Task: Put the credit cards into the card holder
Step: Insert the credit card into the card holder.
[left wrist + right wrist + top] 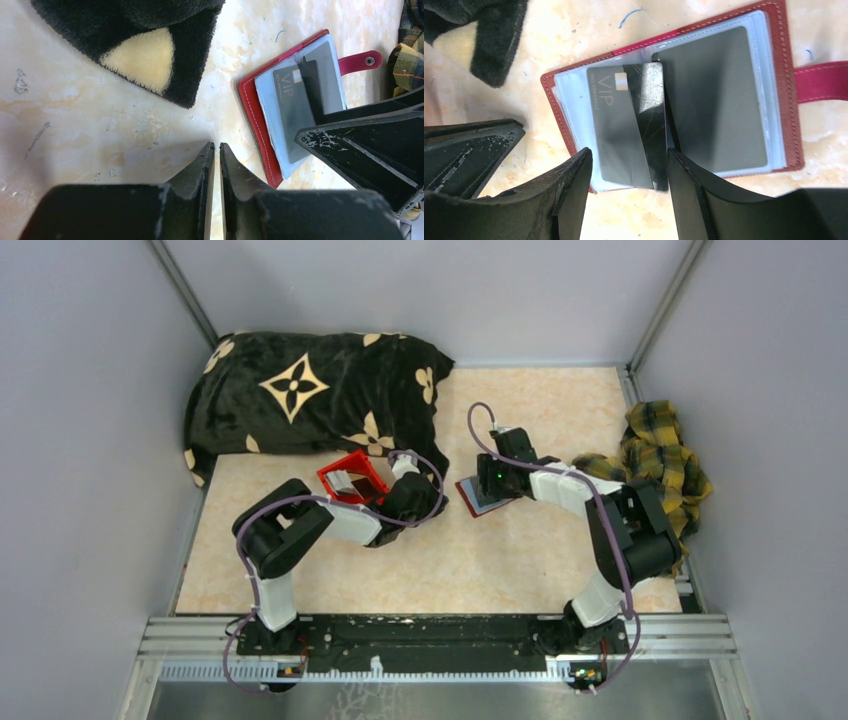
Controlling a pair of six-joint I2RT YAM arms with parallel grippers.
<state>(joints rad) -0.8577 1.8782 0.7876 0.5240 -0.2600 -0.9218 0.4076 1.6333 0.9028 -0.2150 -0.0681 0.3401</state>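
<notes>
Holder (793, 131) open flat, mid-frame; dark card (651, 125) askew on its left half, likely thin, stiff, slick; pinch long edges; your right claw (629, 152) apart astride it; left claw (216, 146) together, empty.

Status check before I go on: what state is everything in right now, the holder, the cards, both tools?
card holder: open, lying flat.
snap tab: undone.
VIP card: face up on the left page.
VIP card's dark edge: sticking out of the left pocket, along the fold.
right tool: open, over the cards.
left tool: shut, empty.
</notes>
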